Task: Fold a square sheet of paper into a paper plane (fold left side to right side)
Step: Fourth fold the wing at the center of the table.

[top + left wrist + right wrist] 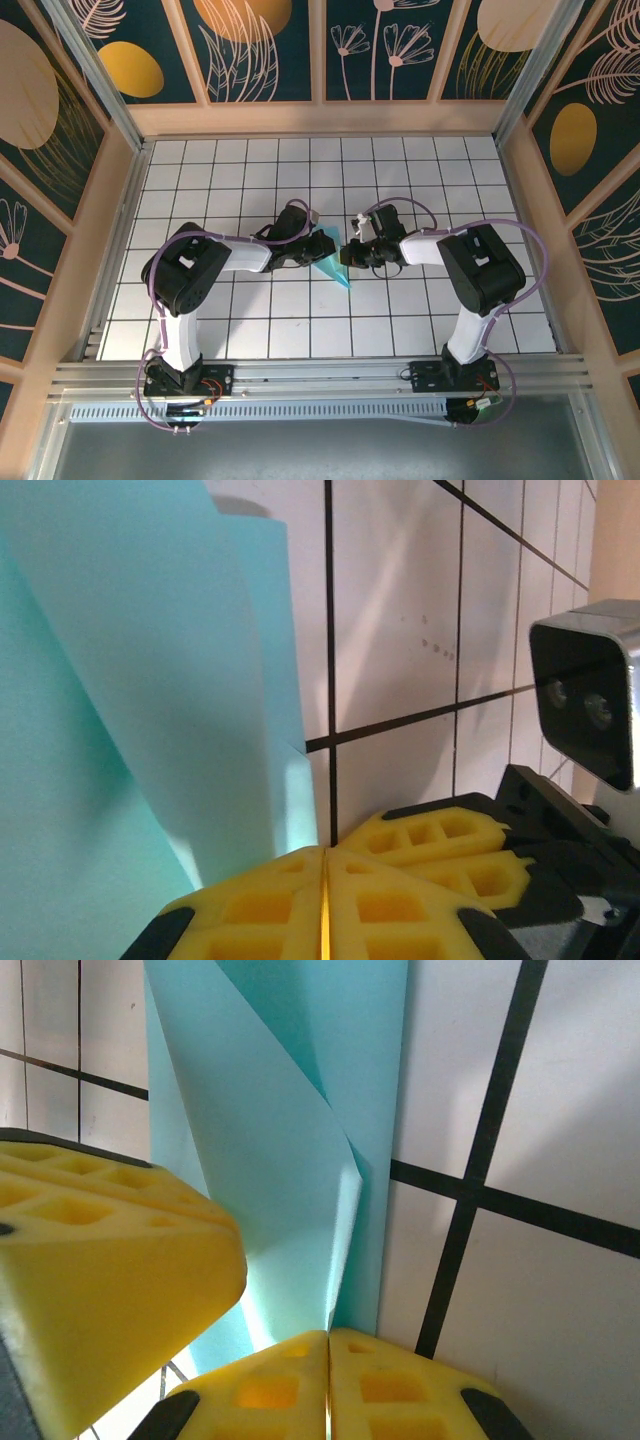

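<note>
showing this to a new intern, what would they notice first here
The blue paper, part-folded and tapering to a point, sits in the middle of the white grid table. The left gripper and right gripper meet over it, yellow fingertips pinched shut on it.

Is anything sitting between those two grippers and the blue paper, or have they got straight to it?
Nothing visible stands in the way. The left gripper and the right gripper are both shut right at the half-folded blue paper, and its edge seems to run into each closed pair of fingertips.
</note>
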Controlling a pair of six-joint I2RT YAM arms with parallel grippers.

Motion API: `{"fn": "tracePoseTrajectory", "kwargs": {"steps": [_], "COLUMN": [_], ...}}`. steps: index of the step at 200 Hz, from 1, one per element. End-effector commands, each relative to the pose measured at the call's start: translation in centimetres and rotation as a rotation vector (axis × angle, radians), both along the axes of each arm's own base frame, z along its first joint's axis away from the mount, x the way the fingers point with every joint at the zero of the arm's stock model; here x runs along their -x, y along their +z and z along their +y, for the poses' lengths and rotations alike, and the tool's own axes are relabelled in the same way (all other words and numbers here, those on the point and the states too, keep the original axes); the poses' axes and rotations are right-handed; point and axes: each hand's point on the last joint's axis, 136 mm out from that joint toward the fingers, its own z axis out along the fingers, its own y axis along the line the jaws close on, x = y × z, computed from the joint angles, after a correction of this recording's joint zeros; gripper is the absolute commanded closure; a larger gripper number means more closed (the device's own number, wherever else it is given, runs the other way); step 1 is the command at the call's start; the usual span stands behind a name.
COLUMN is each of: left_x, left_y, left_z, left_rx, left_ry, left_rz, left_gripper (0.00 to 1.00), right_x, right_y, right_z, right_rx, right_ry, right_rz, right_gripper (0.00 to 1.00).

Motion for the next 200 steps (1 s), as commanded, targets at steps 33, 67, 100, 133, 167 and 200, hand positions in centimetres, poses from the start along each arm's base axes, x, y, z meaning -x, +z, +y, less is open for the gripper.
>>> {"fn": "tracePoseTrajectory", "kwargs": {"steps": [33, 67, 100, 133, 167, 200], "left_x": [0.2, 0.2, 0.4, 0.5, 0.7, 0.9], "left_y": [-2.3, -2.9, -3.5, -4.1, -4.6, -5.2], "left_z": [1.2, 1.6, 1.9, 2.3, 2.7, 3.1], "left_rx": [-0.073, -0.094, -0.110, -0.128, -0.151, -0.170], "left_ry": [0.027, 0.044, 0.055, 0.067, 0.069, 0.071], "left_rz": [0.020, 0.026, 0.039, 0.047, 0.057, 0.066], "left_gripper": [0.90, 0.90, 0.90, 0.90, 0.91, 0.92], "right_x": [2.3, 2.4, 2.4, 2.4, 2.2, 1.4], "right_y": [-4.7, -4.8, -4.8, -4.7, -4.1, -2.8], "right_z": [-2.2, -2.3, -2.3, -2.2, -1.8, -1.1], "right_rx": [0.155, 0.158, 0.156, 0.154, 0.127, 0.086], "right_ry": [-0.009, -0.009, -0.009, -0.008, -0.006, -0.012], "right_rz": [0.107, 0.108, 0.108, 0.105, 0.099, 0.079], "right_gripper": [0.90, 0.90, 0.90, 0.90, 0.89, 0.88]}}
